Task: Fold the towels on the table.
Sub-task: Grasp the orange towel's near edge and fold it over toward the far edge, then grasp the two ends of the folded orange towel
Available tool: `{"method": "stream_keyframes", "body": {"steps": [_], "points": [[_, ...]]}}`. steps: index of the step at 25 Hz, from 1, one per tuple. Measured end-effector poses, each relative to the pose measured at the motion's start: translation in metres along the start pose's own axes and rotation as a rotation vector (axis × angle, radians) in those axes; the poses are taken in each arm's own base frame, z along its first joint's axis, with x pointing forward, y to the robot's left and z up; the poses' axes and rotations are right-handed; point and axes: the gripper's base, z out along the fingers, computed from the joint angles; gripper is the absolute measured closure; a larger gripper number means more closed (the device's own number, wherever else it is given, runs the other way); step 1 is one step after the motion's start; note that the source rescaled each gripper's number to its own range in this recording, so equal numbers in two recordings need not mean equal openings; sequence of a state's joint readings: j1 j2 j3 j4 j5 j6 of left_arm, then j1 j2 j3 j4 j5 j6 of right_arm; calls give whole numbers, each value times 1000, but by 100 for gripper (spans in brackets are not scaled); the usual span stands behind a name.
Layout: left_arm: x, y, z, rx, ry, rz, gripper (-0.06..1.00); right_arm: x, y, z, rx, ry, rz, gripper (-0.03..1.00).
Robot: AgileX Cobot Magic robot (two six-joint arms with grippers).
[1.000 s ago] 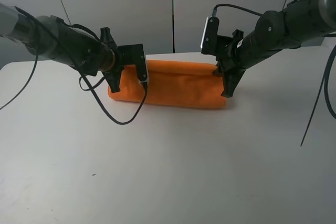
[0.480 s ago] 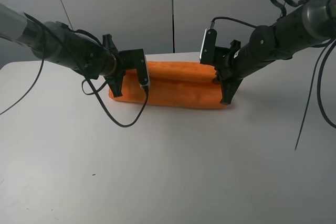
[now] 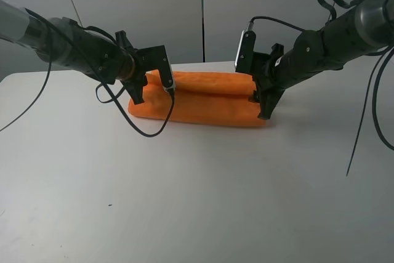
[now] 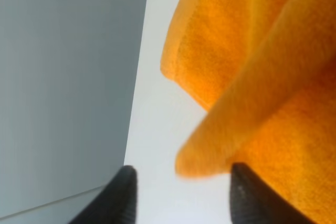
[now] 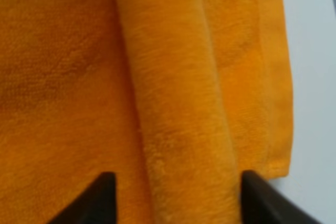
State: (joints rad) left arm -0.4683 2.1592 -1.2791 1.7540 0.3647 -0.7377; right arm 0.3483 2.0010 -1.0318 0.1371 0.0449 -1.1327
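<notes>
Towel [image 3: 209, 104], folded long, is seen far on the worktop [image 3: 184, 201] between left hand [image 3: 151, 87] and right hand [image 3: 261, 100]. Left wrist view: fingers parted, nothing gripped. Right wrist view: likewise. Cloth is judged soft and light; end corners should be pinched.

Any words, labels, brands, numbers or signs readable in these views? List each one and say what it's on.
None can be read.
The cloth shows only plain orange pile in all three views, with no label in sight.
The table carries no print.
The left arm and right arm show no legible marking; any print there is too small to tell.
</notes>
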Motion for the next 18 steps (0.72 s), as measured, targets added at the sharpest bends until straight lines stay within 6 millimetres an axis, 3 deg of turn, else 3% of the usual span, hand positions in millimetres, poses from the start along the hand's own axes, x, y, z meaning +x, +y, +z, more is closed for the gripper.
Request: {"method": "stream_keyframes", "body": {"steps": [3,4,9,18], "points": [[0,0,0,-1,2,-8,1,-2,-4,0,41,-19,4,4],[0,0,0,-1,2,-9,-2,-2,-5,0,54,-25,4,0],[3,2,0,-25,27,-34,-4,-7,-14,-11,100,-52,39,-3],[10,21,-17,-49,100,-469,-4,-22,-31,-55,111,-151,552,-3]]}}
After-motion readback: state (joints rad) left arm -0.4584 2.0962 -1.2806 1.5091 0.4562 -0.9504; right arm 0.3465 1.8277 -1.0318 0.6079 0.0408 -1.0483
